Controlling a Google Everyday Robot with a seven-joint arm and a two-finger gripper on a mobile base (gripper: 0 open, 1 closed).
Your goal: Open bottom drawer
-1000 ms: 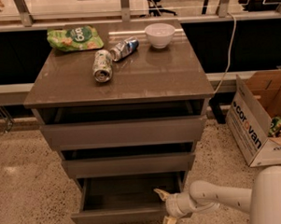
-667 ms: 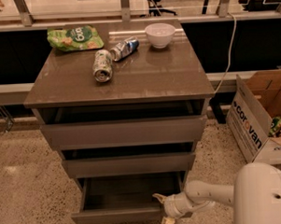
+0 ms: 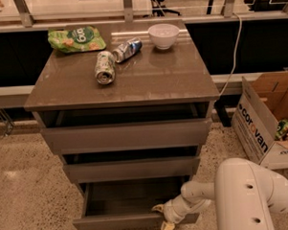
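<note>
OK, status.
unit: grey-brown three-drawer cabinet (image 3: 118, 84) with a glossy flat top, centre of view.
robot: white, rounded, jointed arm (image 3: 248, 194), lower right, reaching left towards the foot of the cabinet.
clutter: open brown cardboard box (image 3: 254, 126) on the floor to the right of the cabinet, apart from the arm.
target: grey-brown bottom drawer (image 3: 115, 222) with a flat handleless front, the lowest of the three. It stands further out than the top drawer (image 3: 126, 136) and middle drawer (image 3: 132, 169), which are both only slightly ajar. Its dark inner floor shows.
tool: small two-finger gripper (image 3: 162, 219) with pale yellow tips, at the drawer's front edge, right of the front's centre.
grip: cannot tell whether it is clamped on the front panel or just resting against it.
key relation: the drawer front's long axis runs left-right and its travel is straight out towards the camera. The gripper sits on that front, and the arm comes in from the right, roughly along the front.
judgement: task looks mostly done. Any further pull has to run along the slide line, not sideways. The off-centre contact could skew the drawer.
risk: lateral load from the side-on arm could bind the runners.
</note>
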